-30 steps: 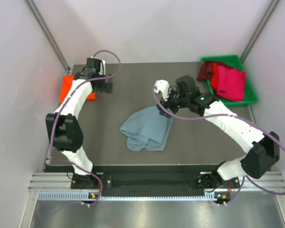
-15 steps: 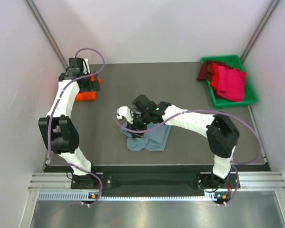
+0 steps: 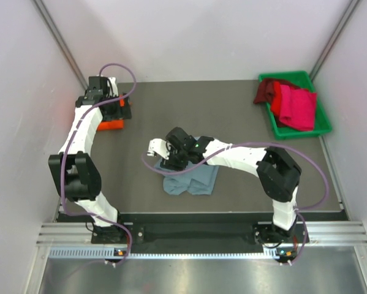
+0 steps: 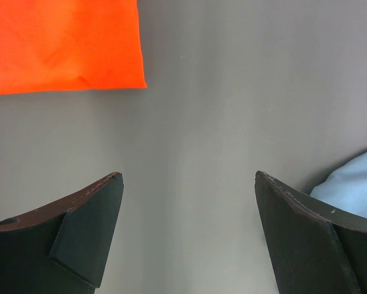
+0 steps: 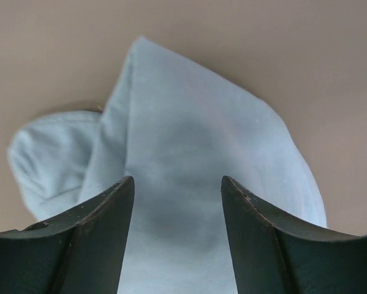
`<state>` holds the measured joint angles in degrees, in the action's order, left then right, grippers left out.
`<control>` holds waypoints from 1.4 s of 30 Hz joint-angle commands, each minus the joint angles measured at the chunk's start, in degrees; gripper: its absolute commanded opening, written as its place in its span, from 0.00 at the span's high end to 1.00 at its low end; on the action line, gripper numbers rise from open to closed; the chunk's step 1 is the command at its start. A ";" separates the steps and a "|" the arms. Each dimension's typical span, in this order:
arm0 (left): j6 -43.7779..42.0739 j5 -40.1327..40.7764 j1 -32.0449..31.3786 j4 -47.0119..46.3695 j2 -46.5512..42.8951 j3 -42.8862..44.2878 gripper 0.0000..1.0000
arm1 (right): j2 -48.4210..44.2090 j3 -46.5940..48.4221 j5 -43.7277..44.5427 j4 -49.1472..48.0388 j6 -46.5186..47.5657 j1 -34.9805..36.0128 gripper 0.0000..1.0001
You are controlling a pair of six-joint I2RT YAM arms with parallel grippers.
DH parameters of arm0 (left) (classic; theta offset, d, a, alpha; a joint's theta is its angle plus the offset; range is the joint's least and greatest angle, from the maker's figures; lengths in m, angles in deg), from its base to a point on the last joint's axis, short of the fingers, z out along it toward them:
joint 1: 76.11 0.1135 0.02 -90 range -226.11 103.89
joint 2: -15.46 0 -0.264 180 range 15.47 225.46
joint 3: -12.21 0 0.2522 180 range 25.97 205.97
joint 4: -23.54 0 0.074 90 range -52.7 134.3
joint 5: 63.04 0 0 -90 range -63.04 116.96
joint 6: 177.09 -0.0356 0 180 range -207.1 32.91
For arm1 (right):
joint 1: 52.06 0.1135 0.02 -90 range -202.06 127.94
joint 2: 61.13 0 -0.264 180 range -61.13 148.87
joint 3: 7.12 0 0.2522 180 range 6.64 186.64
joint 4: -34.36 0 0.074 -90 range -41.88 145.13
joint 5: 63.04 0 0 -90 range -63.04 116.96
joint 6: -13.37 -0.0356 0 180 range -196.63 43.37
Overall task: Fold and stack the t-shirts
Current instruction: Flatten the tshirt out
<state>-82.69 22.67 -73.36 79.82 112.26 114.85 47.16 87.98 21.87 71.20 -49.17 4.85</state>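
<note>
A dark grey surface (image 3: 244, 110) sits between pale walls. Nearest the arm bases, the right pincer (image 5: 177, 179) is reached across to the middle and hangs low over the rumpled slate blue-grey t-shirt (image 5: 189, 141). Its fingers (image 5: 91, 245) stand partly apart, closing. The cloth lies spread beneath and ahead of the gap rather than pinched in it, and whether the tips touch it cannot be told. Farther back on the left, the left pincer (image 4: 188, 174) is spread wide and grasps nothing, with only bare surface between its fingers. The folded orange-red t-shirt (image 4: 60, 43) lies flat just beyond it, off its left finger. Well beyond the right pincer, at the far right corner, crimson t-shirts (image 3: 296, 105) are heaped in a green bin (image 3: 306, 131).
</note>
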 commanded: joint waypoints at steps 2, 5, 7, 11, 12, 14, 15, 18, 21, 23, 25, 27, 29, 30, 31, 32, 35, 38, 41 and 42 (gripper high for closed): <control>0.78 -1.77 -0.02 -1.74 -1.96 0.41 0.07 | 1.31 -0.13 4.82 -1.19 2.24 0.93 0.41; 0.17 -1.68 -0.11 -1.48 -1.78 0.68 0.07 | 1.57 -0.22 4.82 -1.10 1.63 0.84 0.47; -0.36 -1.07 -0.11 -1.13 -1.35 0.77 0.07 | 2.27 0.31 4.82 -0.14 1.54 0.75 0.59; -0.54 -0.19 -0.02 -1.04 -0.99 0.68 0.07 | 3.07 1.36 6.30 0.48 1.89 -0.12 0.84; -0.54 -0.19 -0.11 -1.13 -1.17 0.68 0.07 | 3.15 1.89 6.40 0.57 2.07 -0.30 0.98; -0.54 -0.10 -0.02 -1.13 -1.26 0.77 0.07 | 3.07 2.42 7.01 0.57 2.16 -0.83 1.00; -0.62 0.16 -0.11 -1.13 -1.43 0.77 0.07 | 2.89 2.77 7.10 0.57 2.24 -1.18 1.00; -1.15 1.30 -0.02 -1.04 -1.52 1.12 0.07 | 2.10 4.52 8.50 0.05 1.11 -2.06 0.98; -1.59 1.92 -0.02 -0.95 -1.87 1.29 0.07 | 1.14 5.14 10.61 0.66 0.49 -2.76 0.43; -1.85 1.92 -0.02 -0.86 -2.22 1.12 0.07 | 0.70 5.32 11.85 1.80 0.31 -2.76 0.35; -1.94 2.01 0.07 -0.95 -2.22 0.86 0.07 | 1.39 5.32 11.41 4.34 0.22 -2.85 0.35; -1.77 2.01 0.07 -1.04 -2.14 0.50 0.07 | 2.80 5.15 11.15 6.71 -0.48 -2.76 0.37; -1.42 1.84 -0.02 -1.21 -2.22 0.33 0.07 | 4.99 5.14 10.45 7.51 -0.66 -2.85 0.45; -1.42 1.92 0.07 -1.13 -2.05 0.33 0.07 | 5.52 5.14 9.92 7.78 -0.92 -2.85 0.60; -1.50 1.83 -0.02 -1.13 -2.05 0.33 0.07 | 6.05 5.32 9.13 7.69 -0.92 -3.03 0.70; -1.59 2.01 -0.02 -1.13 -2.13 0.41 0.07 | 6.23 5.75 9.30 7.69 -0.92 -3.03 0.83; -2.12 3.32 -0.02 -0.86 -2.40 0.68 0.07 | 5.18 8.74 9.91 7.43 -0.83 -4.16 1.00; -1.86 5.86 0.77 -1.13 -3.10 1.12 0.07 | 2.90 14.35 10.18 7.34 0.13 -5.83 1.00; -1.07 7.80 3.84 -2.09 -4.24 1.82 0.08 | 1.14 23.40 9.04 8.04 2.06 -6.45 1.00; -0.80 8.68 4.11 -2.18 -4.42 2.08 0.08 | 0.87 28.12 8.25 8.30 2.85 -6.46 1.00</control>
<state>-84.02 27.41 -71.66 79.76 111.65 114.85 53.37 104.88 31.34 81.42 -48.62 -0.51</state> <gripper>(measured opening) 0.926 0.019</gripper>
